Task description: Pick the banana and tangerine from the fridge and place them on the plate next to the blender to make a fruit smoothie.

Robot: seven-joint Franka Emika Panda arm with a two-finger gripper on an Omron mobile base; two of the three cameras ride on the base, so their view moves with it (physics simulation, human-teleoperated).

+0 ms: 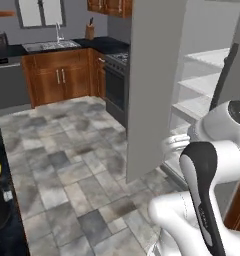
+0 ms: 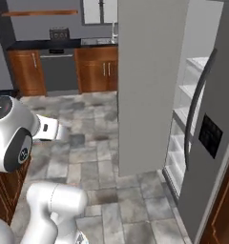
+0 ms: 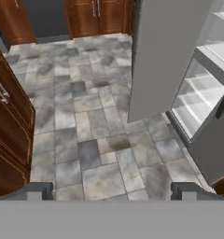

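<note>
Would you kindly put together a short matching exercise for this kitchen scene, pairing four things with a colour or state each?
Things:
1. fridge
2. gripper
3. floor
4. base cabinets

States:
A. brown wood with pale handles
B. one door swung open, white shelves showing
C. grey stone tiles
D. fingers wide apart, nothing between them, hanging above the floor

Pairs: 1-B, 2-D, 3-C, 4-A
</note>
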